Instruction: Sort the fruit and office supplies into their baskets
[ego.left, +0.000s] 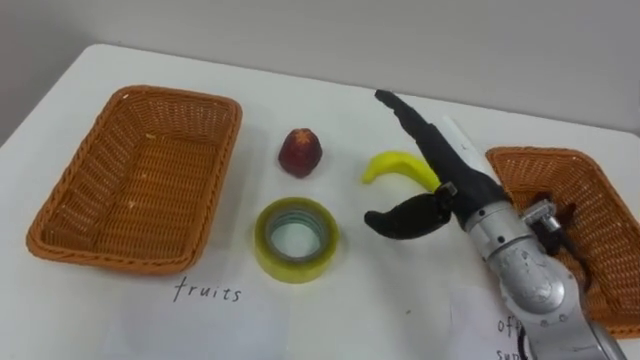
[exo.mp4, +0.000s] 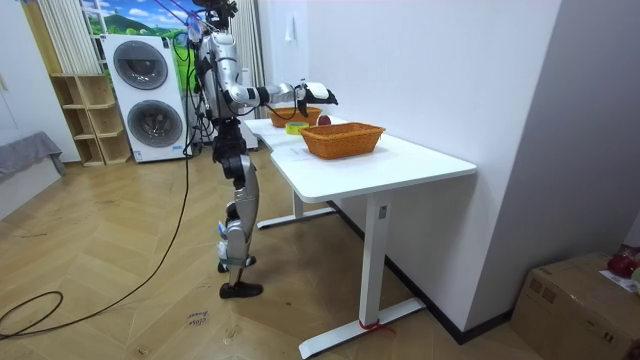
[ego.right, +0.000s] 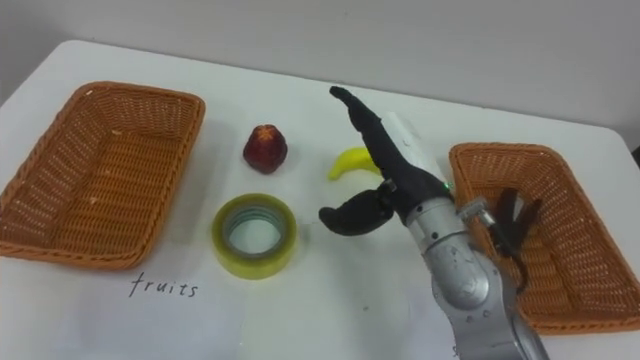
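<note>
Two rectangular wicker baskets, the left basket (ego.left: 203, 218) and the right basket (ego.left: 592, 195), are orange-brown with a fine woven pattern. The tabletop (ego.left: 330, 110) is plain white. A small dark red fruit (ego.left: 300, 152) has a darker, speckled skin. The curved banana (ego.left: 395, 165) is bright yellow. The roll of translucent tape (ego.left: 295, 268) is yellow-green with a pale grey core. The right hand (ego.left: 440, 190) has black fingers (ego.left: 410, 115). A small black object (ego.right: 512, 215) contrasts with the right basket's weave.
</note>
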